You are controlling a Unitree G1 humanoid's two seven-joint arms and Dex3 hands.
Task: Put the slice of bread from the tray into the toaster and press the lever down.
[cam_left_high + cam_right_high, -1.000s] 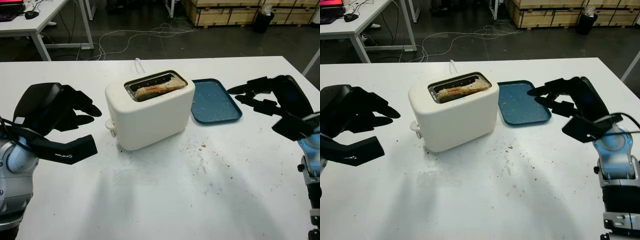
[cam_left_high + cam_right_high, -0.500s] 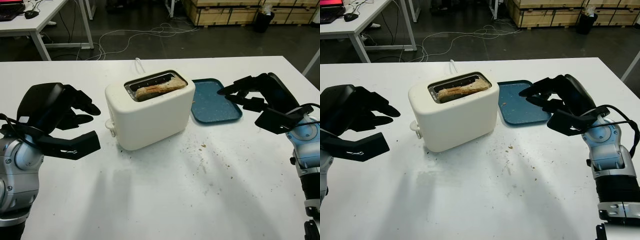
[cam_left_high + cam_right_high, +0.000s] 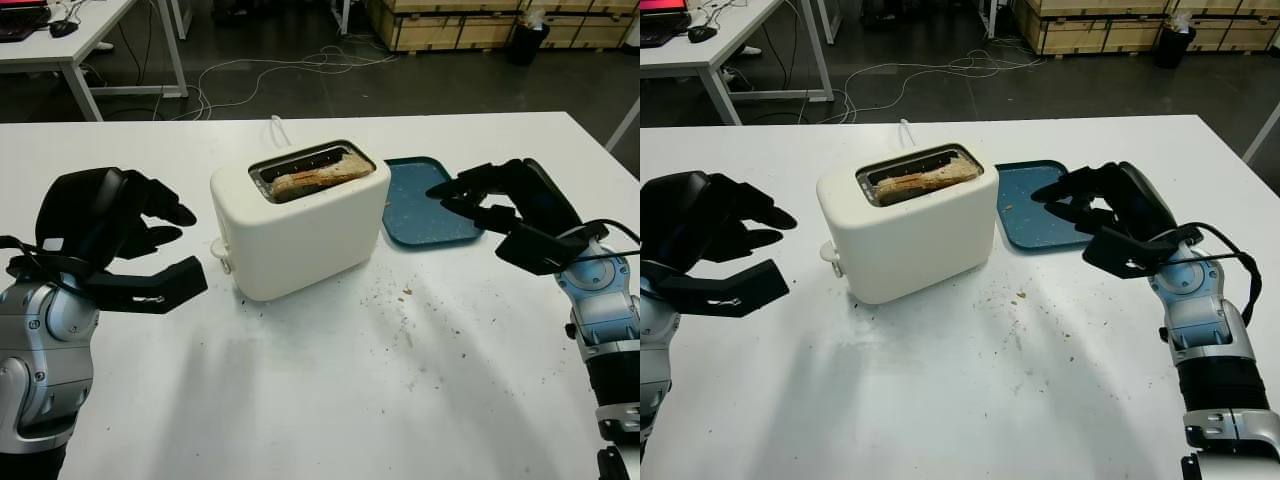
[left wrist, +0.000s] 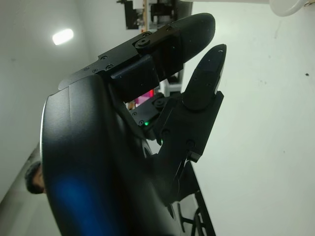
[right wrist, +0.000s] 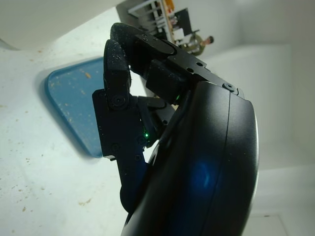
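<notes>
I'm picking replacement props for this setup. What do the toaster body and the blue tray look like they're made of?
Toaster: probably moulded plastic with a matte cream finish, judging by its rounded corners and soft, even shading; the slot rim at the top looks like shiny metal.
Tray: likely plastic or melamine, teal-blue with pale speckles, a smooth raised rim and rounded corners; a coated surface cannot be ruled out.

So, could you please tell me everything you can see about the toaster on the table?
The toaster is a cream-white, rounded box that looks like plastic, standing upright near the middle of the white table, turned slightly askew. Its top has a dark metal-rimmed opening with a slice of bread sitting in the nearer slot. A small white lever knob sticks out low on its left end. A white cord runs off behind it. The blue tray lies just beside it. Neither hand touches it.
</notes>
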